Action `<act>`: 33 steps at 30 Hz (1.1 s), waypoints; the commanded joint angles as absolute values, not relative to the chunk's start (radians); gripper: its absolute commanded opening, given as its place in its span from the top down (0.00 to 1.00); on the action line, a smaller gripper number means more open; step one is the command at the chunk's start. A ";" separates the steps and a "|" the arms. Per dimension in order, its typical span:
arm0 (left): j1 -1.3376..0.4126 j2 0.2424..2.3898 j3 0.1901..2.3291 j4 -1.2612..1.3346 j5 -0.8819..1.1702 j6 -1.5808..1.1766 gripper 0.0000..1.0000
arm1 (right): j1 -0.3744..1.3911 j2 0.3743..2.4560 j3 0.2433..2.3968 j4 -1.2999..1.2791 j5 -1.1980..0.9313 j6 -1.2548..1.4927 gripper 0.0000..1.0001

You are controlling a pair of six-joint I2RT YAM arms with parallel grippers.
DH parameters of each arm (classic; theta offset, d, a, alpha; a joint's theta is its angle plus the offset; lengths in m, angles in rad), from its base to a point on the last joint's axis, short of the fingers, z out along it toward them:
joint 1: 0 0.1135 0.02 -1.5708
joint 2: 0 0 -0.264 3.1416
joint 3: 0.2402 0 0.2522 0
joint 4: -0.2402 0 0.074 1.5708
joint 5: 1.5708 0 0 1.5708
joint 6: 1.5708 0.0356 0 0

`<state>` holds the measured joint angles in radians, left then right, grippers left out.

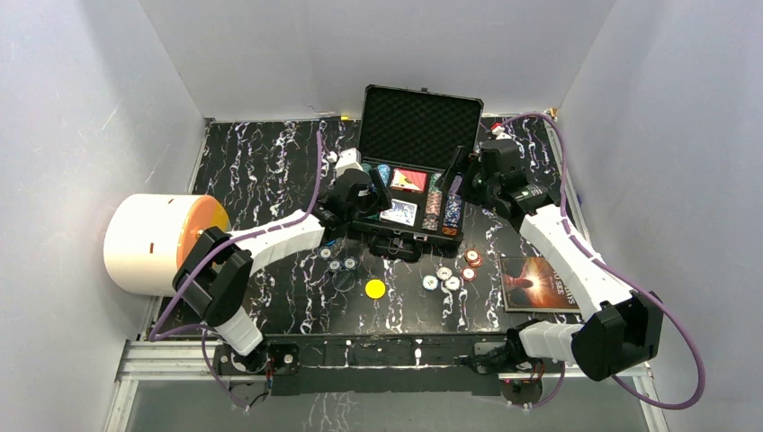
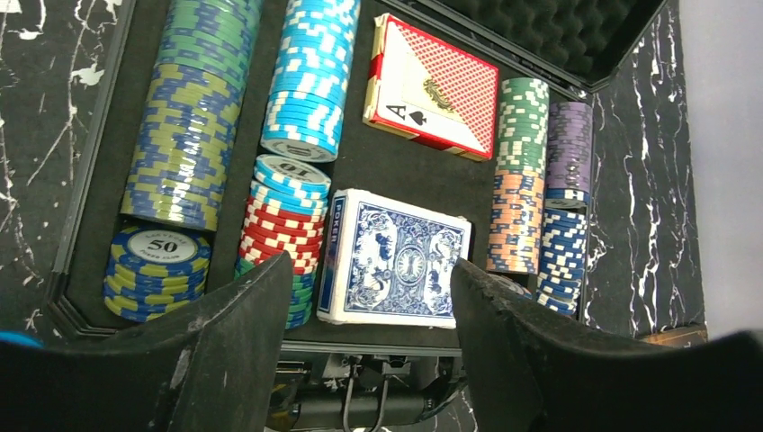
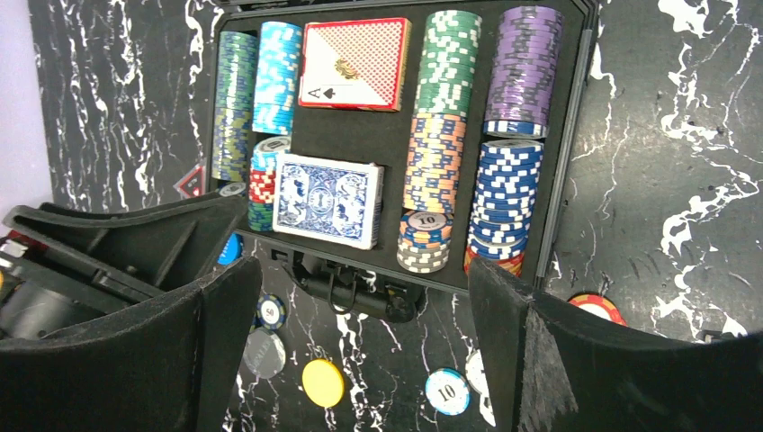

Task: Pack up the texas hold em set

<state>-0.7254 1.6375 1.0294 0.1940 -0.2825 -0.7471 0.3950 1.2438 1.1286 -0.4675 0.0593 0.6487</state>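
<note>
We see the case [image 2: 396, 166] at the far middle of the table [image 1: 270, 171], its foam lid [image 1: 421, 126] standing upright. Inside, chips [image 2: 189, 117] lie in rows along both sides, with the red deck [image 2: 432, 85] toward the lid and the blue deck [image 2: 396, 256] toward the handle, both flat.

Our left gripper [image 2: 371, 270] hangs over the case's near edge, fingers spread and pinching nothing, with the blue deck framed between them. Our right gripper [image 3: 364, 265] sits at the case's right side, fingers spread wide and empty.

On the table before the case lie loose chips [image 1: 445, 274] and the yellow disc [image 1: 375, 289]. A book [image 1: 538, 282] lies to the right and a white cylinder [image 1: 148, 243] to the left.
</note>
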 commanded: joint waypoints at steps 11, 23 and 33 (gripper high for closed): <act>-0.720 1.722 1.126 0.106 -0.149 -0.692 0.61 | 0.397 1.191 1.093 -0.437 0.107 0.629 0.07; -0.718 1.769 1.142 0.109 -0.099 -0.686 0.74 | 0.397 1.185 1.082 -0.433 0.103 0.632 0.07; -0.717 1.713 1.207 -0.011 -0.196 -0.660 0.48 | 0.397 1.189 1.077 -0.422 0.080 0.631 0.07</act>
